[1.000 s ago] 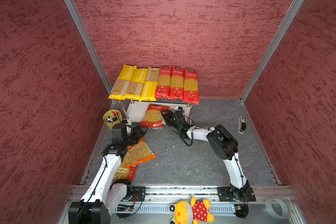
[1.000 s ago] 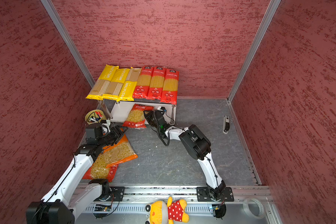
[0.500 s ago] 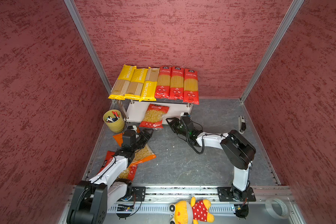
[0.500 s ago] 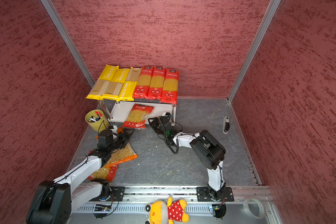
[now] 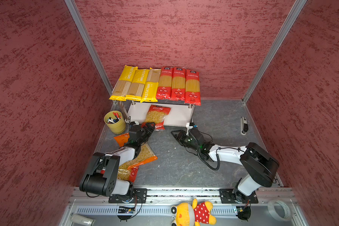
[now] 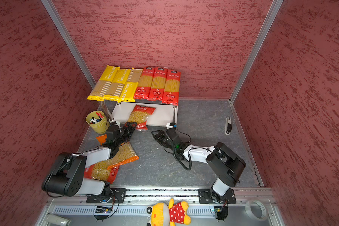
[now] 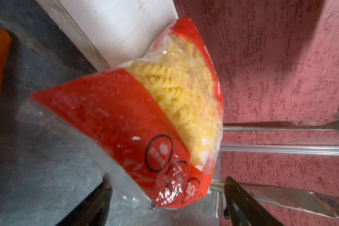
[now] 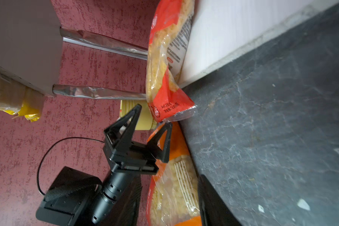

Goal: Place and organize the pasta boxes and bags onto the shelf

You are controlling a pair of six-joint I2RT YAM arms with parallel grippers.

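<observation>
left gripper (image 5: 150, 126): jaws spread wide, released, either side of the near end of the red-and-clear spiral-pasta bag (image 5: 158, 115). bag lies on the lower board of the white two-tier rack (image 5: 180, 117), overhanging its front edge. right gripper (image 5: 173, 134): jaws apart, empty, above the grey floor (image 5: 174, 166).

The grey surface (image 5: 174, 166) carries a white two-tier shelf (image 5: 176, 117) at its back edge; on the top board three yellow spaghetti packs (image 5: 137, 86) and three red spaghetti packs (image 5: 178, 84) lie side by side, overhanging the front edge; a red fusilli bag (image 5: 157, 115) lies on the lower board, one end drooping over its front edge; a yellow pen cup (image 5: 115, 122) stands by the shelf's front left corner; near the surface's left edge an orange macaroni bag (image 5: 143, 154) lies across a red short-pasta bag (image 5: 128, 174); a small white-and-black device (image 5: 243, 125) lies near the right edge.
</observation>
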